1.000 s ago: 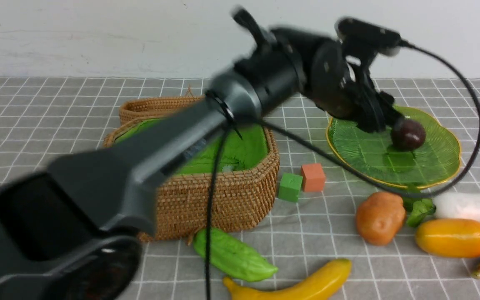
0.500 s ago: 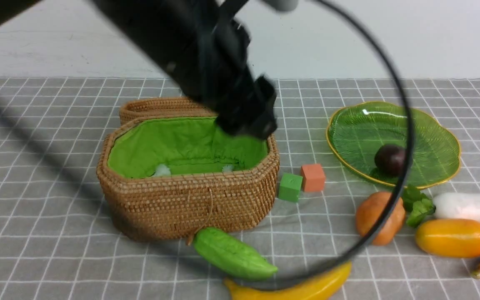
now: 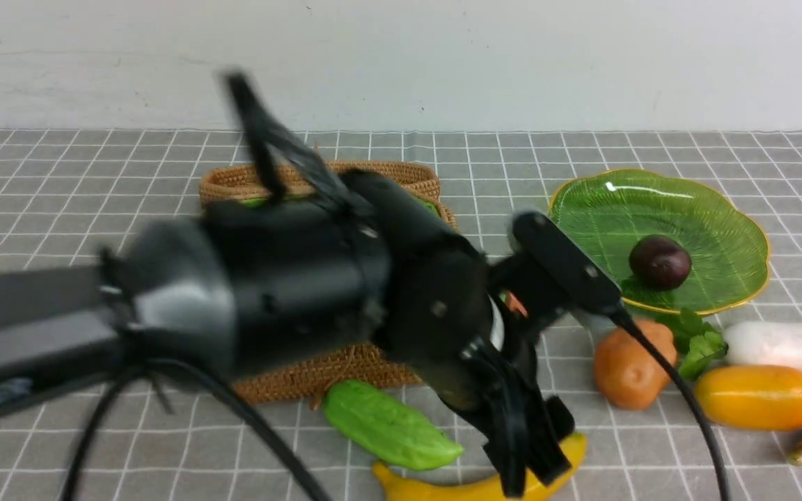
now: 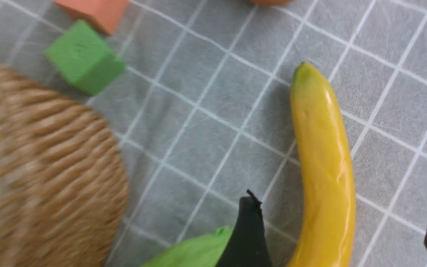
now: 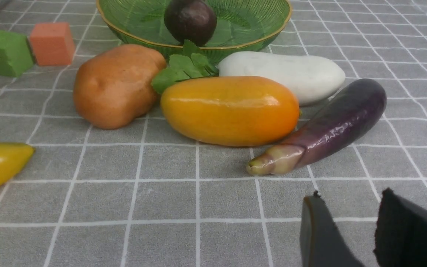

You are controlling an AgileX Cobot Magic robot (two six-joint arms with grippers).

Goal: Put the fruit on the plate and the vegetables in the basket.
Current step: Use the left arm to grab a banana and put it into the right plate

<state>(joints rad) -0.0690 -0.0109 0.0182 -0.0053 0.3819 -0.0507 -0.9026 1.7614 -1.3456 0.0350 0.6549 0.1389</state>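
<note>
The plum (image 3: 659, 261) was sitting on the green plate (image 3: 721, 229), toward its front edge, and it was the only fruit there. The banana (image 4: 324, 167) lay on the worktop (image 3: 60, 209) out front, and the left end effector (image 4: 343, 222) was down right over it with its fingers spread wide, one on each side of the banana and not clamped on it. One finger (image 4: 247, 230) was close to the banana's side, over the tip of the green gourd (image 3: 387, 424), which lay just beside the banana and right against the front of the basket (image 3: 345, 369). Most of the basket was hidden behind the left arm in the front view, so I couldn't tell what was inside.

The mango (image 3: 759, 397) lay on the cloth in front of the plate. It was packed in tight with the veg: the potato (image 3: 634, 365) to its left, the white radish (image 3: 784, 346) just behind it with its leaves poking toward the plate rim, and the eggplant (image 5: 332, 126) angled against its right end.

The right end effector (image 5: 354, 226) hung low near the eggplant's stem end, with its fingers parted and nothing between them.

A green cube (image 5: 4, 52) and an orange cube (image 5: 52, 42) sat side by side between the basket and the plate.
</note>
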